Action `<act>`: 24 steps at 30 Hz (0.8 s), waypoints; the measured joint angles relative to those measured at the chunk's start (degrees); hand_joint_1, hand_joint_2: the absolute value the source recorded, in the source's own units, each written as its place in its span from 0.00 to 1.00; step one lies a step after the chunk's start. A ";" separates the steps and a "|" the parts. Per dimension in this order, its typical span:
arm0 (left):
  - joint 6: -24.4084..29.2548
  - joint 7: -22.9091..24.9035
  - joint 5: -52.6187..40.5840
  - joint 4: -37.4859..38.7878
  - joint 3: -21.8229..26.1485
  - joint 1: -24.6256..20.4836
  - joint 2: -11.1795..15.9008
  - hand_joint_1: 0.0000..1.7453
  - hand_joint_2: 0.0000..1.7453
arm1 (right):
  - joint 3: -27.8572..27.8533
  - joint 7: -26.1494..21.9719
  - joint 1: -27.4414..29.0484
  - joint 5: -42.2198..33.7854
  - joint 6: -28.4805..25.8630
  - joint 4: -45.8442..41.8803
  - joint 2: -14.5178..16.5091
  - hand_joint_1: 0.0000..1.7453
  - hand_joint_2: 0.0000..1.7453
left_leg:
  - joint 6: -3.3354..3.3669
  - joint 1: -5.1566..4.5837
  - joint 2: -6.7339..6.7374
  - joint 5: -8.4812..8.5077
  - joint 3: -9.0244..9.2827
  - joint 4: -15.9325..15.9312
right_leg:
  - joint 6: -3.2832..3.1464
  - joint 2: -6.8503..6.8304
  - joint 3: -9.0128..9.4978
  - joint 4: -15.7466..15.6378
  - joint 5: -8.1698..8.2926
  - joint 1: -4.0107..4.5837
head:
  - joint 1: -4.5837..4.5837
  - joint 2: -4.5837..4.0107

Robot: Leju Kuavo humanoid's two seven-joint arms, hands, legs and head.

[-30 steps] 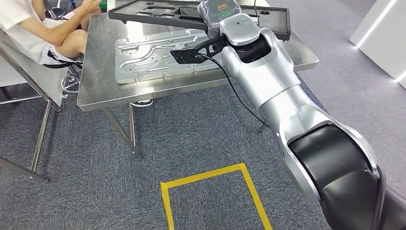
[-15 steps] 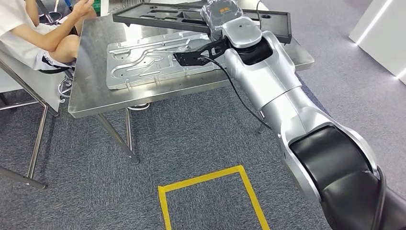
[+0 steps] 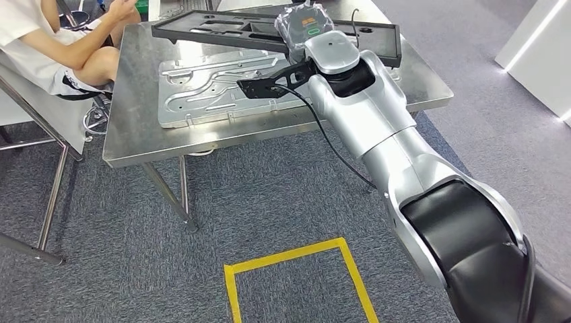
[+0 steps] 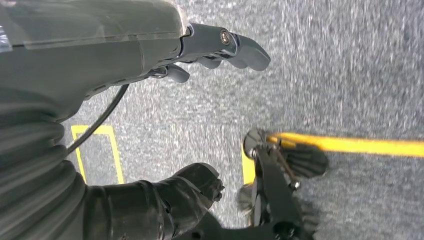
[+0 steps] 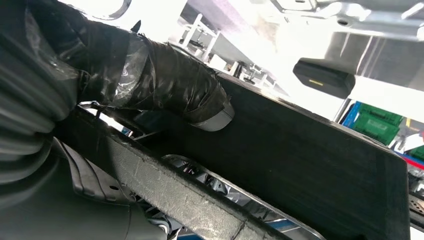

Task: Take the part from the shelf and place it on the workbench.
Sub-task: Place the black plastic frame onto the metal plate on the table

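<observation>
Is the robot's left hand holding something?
No, the left hand hangs over the grey carpet with nothing between its fingers.

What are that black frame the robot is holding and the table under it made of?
The black frame looks like matte moulded plastic or dense foam: dull, no glints, with a slightly grainy cut edge in the right wrist view. The right hand grips it. The table appears to be brushed stainless steel, showing soft streaky reflections. The silver plate on it looks like stamped aluminium or steel, pale with pressed grooves.
</observation>
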 joint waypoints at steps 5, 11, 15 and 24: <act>-0.12 0.07 -0.34 0.00 -0.01 -0.12 -0.01 0.00 1.00 | 0.00 0.00 -0.28 -0.02 -0.21 0.35 -0.17 1.00 1.00 | -1.51 -0.02 -0.01 -0.98 -0.26 0.64 | -1.29 0.15 2.27 -4.97 0.52 0.42 | -0.07 0.00; -0.22 0.14 -0.50 0.00 -0.01 -0.07 -0.02 0.00 1.00 | 0.00 -0.02 -0.13 -0.02 -0.60 0.75 -0.22 1.00 1.00 | -2.67 0.23 0.14 -6.38 -7.78 14.98 | -2.77 0.26 3.93 -5.75 -0.20 0.27 | -0.11 0.00; -0.22 0.15 -0.51 0.00 0.00 0.02 0.04 0.00 1.00 | 0.00 -0.05 0.28 -0.02 -0.56 0.98 -0.03 1.00 1.00 | -2.07 0.16 0.13 0.37 -6.35 8.01 | -2.61 0.36 5.52 -5.76 -1.33 0.48 | -0.10 0.00; -0.29 0.15 -0.57 0.00 0.00 -0.02 0.20 0.00 1.00 | 0.00 0.20 -0.06 -0.02 -0.72 0.98 0.23 1.00 1.00 | 0.14 0.04 0.33 2.32 -1.36 -1.06 | -0.50 0.21 3.58 -0.65 -4.81 0.60 | -0.03 0.00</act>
